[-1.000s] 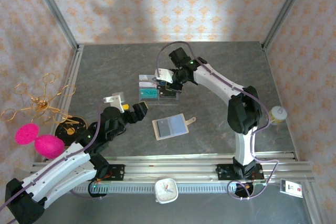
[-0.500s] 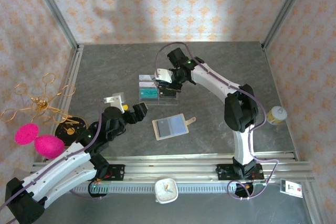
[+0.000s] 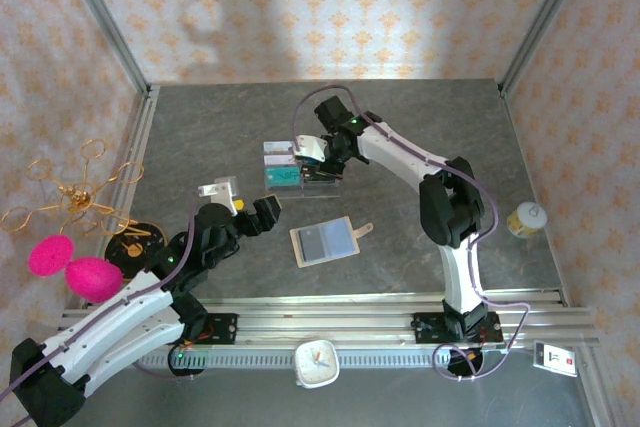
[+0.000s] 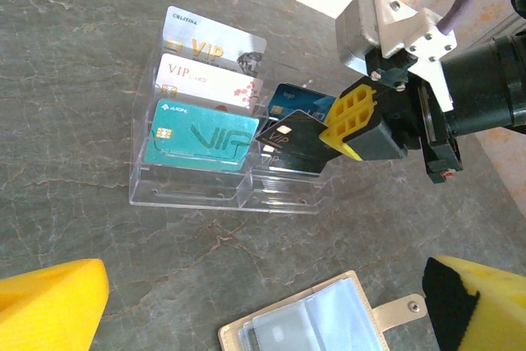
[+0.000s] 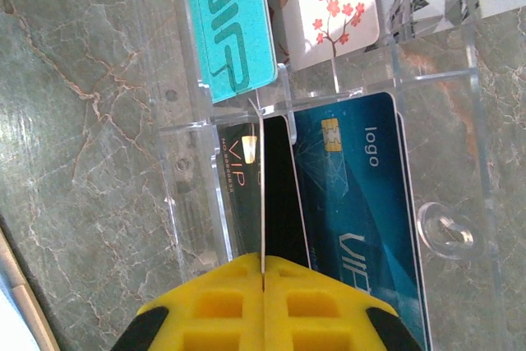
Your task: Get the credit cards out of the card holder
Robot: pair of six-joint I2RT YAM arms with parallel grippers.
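Note:
The card holder (image 3: 323,243) lies open on the table, beige with a snap tab, and its pale blue-grey sleeves are empty. My right gripper (image 3: 322,155) is shut on a black VIP card (image 4: 294,140), holding it over the right-hand slots of the clear acrylic tray (image 4: 189,195). In the right wrist view that black card (image 5: 261,195) is edge-on between the yellow fingers (image 5: 205,310), next to a dark blue card (image 5: 362,203) in the tray. My left gripper (image 3: 245,205) is open with nothing in it, left of the card holder (image 4: 362,318).
The tray's left slots hold a teal card (image 4: 201,133) and two white VIP cards (image 4: 209,80). A pink fluffy thing (image 3: 75,267) and a gold wire stand (image 3: 75,192) are at far left, a small jar (image 3: 527,217) at right, a white clock (image 3: 317,363) at front.
My right gripper has shifted slightly left over the tray with the black card in it. The left arm has stayed where it was.

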